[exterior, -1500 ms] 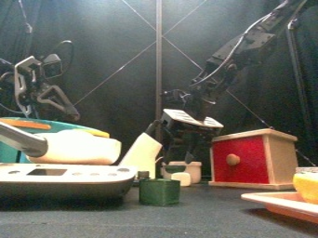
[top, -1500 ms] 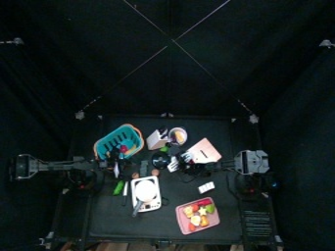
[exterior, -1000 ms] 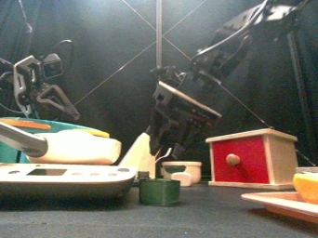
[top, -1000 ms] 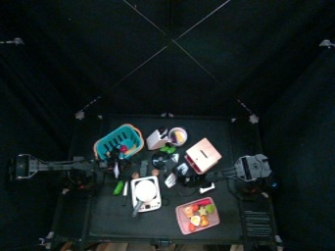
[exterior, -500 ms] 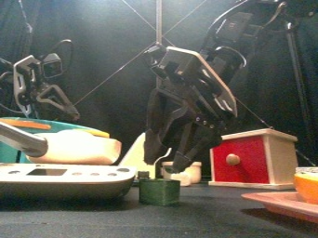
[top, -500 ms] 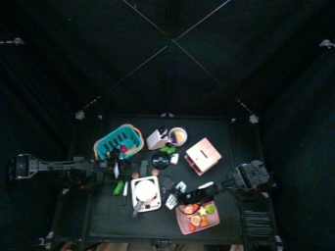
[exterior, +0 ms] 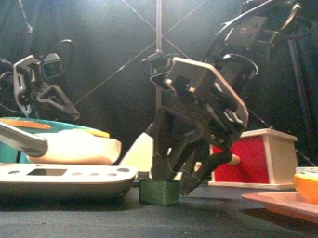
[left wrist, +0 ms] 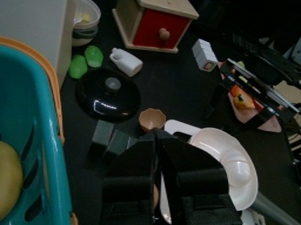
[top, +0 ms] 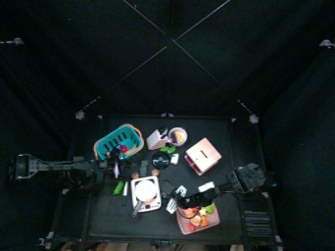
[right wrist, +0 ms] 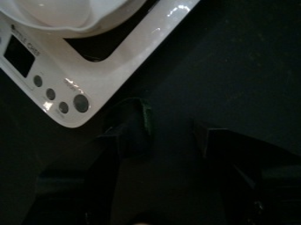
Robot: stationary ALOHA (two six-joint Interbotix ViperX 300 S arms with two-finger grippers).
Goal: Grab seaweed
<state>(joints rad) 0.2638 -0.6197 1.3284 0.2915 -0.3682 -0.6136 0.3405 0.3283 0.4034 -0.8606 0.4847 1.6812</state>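
The seaweed is a small dark green block (exterior: 158,191) on the table by the right end of the white toy stove. My right gripper (exterior: 178,179) hangs low right over it, jaws open, with the fingertips at the block's right side. In the right wrist view the seaweed (right wrist: 133,132) lies just ahead between the open jaws of the right gripper (right wrist: 163,148), close to the corner of the stove (right wrist: 106,53). In the top view the right gripper (top: 185,202) is at the table's front middle. My left gripper (exterior: 44,91) rests raised at the left, shut and empty.
A teal basket (top: 118,140) stands at the back left and a red box (exterior: 255,156) behind the right gripper. A plate with fruit (top: 199,218) lies at the front right. A white frying pan sits on the stove, and a black lid (left wrist: 106,92) lies beyond it.
My right arm has swung from left of the red box toward the table's front and come down over the green block by the stove. The left arm has not moved.
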